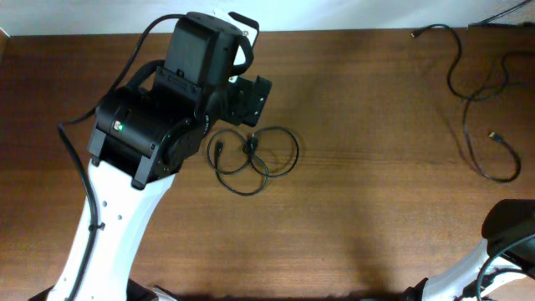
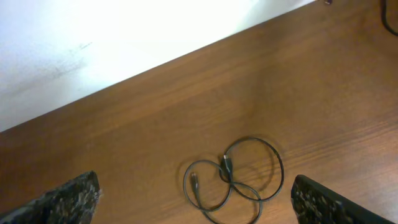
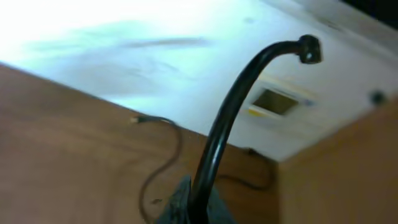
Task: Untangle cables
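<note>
A thin dark cable (image 1: 253, 156) lies coiled in overlapping loops on the brown table (image 1: 359, 192), both plug ends inside the coil. My left gripper (image 1: 248, 102) hovers just behind it. In the left wrist view the two fingers stand wide apart and empty (image 2: 196, 202), with the coil (image 2: 233, 180) on the table between them, lower down. A second long thin cable (image 1: 483, 109) snakes over the far right of the table. My right gripper (image 3: 193, 208) looks shut; a thick black cable (image 3: 239, 106) rises in front of its fingers, and I cannot tell if it is held.
The right arm (image 1: 510, 230) sits at the front right corner. A white wall (image 2: 93, 43) runs along the table's far edge. The right wrist view shows a thin cable (image 3: 165, 155) on the table and a wall socket (image 3: 273, 101).
</note>
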Robot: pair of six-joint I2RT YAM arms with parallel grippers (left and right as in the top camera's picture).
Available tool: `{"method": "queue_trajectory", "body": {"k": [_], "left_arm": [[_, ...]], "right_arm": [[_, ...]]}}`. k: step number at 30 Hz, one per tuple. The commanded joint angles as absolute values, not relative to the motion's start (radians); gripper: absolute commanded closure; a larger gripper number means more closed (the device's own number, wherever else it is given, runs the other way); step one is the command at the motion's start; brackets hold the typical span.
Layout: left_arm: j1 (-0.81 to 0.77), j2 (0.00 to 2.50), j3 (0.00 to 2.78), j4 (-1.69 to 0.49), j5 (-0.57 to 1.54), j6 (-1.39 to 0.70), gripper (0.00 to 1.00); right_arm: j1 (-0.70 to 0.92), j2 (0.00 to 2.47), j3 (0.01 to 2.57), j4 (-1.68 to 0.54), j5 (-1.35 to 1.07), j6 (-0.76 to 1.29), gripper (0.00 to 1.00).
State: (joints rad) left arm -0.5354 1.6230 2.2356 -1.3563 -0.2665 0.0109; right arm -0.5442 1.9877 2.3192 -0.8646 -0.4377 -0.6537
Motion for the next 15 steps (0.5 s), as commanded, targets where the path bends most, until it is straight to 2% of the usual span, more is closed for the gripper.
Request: {"method": "queue_trajectory", "body": {"k": [1,5,10,13,15], "left_arm": [[-0.529,1.602,2.238,-1.346,-0.266,0.023,0.01],[-0.529,1.602,2.238,-1.333,-0.266,0.023,0.01],[-0.529,1.602,2.238,-1.330,-0.266,0.022,0.01],[-0.529,1.602,2.238,-1.348,-0.266,0.022,0.01],[-0.529,1.602,2.238,-1.349,-0.266,0.022,0.01]], "right_arm": [[-0.580,2.023,2.333,-0.759,-0.305,-0.563,0.96],[-0.654,2.189,2.333,-0.692,-0.302,-0.563,0.96],[-0.769,2.378,2.307,-0.859,-0.441,-0.567,0.96],[-0.769,2.412,2.138,-0.889,-0.437,-0.641,0.96],[-0.767,2.412,1.998,-0.826,-0.438,-0.654,0.96]]}}
